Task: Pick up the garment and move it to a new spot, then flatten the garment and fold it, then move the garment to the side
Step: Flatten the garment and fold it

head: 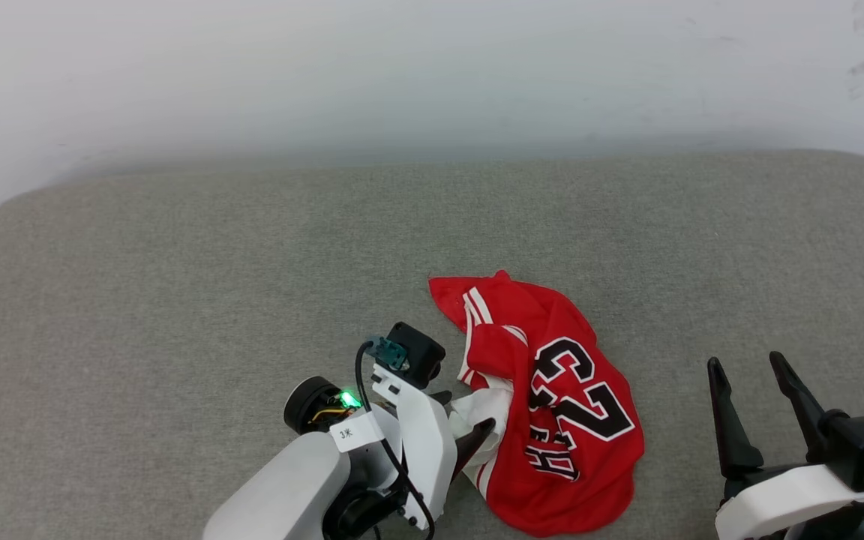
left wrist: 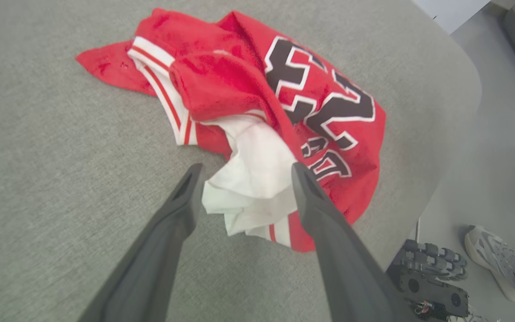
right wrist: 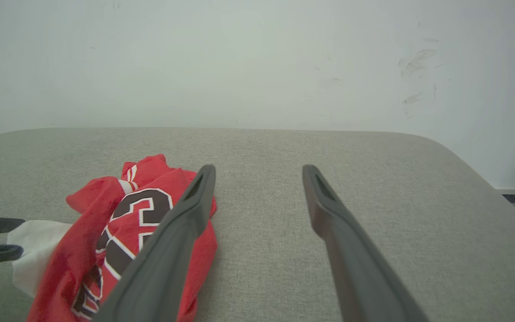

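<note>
The garment [head: 552, 397] lies crumpled on the grey padded surface, red with a black, white-outlined number facing up and a white sleeve [left wrist: 253, 174] bunched at its near-left edge. My left gripper [head: 462, 420] stands open at that edge. In the left wrist view the left gripper [left wrist: 246, 167] has one finger on each side of the white sleeve, and nothing is clamped. My right gripper [head: 745, 364] is open over bare surface to the right of the garment. In the right wrist view the garment [right wrist: 123, 223] lies left of the right gripper [right wrist: 258, 169].
The grey padded surface [head: 177, 300] runs wide to the left and back, ending at a white wall [head: 432, 67]. Its rounded right edge [left wrist: 458, 134] drops to the floor, where a person's shoe [left wrist: 490, 259] and a black device [left wrist: 432, 277] sit.
</note>
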Controlling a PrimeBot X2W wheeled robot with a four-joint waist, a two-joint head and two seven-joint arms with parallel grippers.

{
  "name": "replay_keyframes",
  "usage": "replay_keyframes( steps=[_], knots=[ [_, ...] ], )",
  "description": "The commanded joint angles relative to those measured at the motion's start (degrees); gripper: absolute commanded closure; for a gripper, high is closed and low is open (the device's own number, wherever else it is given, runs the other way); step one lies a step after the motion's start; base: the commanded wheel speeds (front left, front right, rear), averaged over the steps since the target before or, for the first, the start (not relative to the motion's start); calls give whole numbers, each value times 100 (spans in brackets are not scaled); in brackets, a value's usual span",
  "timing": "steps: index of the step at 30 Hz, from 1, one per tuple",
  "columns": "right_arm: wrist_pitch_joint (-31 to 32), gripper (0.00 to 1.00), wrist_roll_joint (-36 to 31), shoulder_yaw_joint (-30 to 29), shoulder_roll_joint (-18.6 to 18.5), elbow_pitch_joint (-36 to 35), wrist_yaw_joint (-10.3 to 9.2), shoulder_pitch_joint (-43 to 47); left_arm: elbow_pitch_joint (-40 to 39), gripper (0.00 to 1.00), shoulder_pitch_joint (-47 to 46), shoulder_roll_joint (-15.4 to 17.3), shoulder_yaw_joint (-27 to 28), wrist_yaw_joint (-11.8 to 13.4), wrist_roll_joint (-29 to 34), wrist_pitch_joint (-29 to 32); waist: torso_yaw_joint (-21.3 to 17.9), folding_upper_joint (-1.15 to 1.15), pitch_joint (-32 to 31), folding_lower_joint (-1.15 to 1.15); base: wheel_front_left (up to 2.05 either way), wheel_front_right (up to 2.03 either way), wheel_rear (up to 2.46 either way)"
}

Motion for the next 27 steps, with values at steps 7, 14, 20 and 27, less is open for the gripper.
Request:
replay_keyframes(
  steps=[7,14,20,27],
  knots=[
    [-115,0,55,25,2,122,-4,-152,414,60,-246,53,-217,-62,-185,384,-289,0,210,0,0,0,0],
    [-171,0,80,-14,2,228,-4,-151,537,100,-396,97,-342,-79,-202,165,-292,0,196,0,0,0,0],
    [-166,0,87,-96,2,247,-4,-139,500,100,-487,264,-160,55,-56,-321,-124,0,111,0,0,0,0],
    [-138,0,85,-176,2,226,-4,-71,239,100,-77,857,456,653,-100,-859,138,0,31,0,0,0,0]
  ],
)
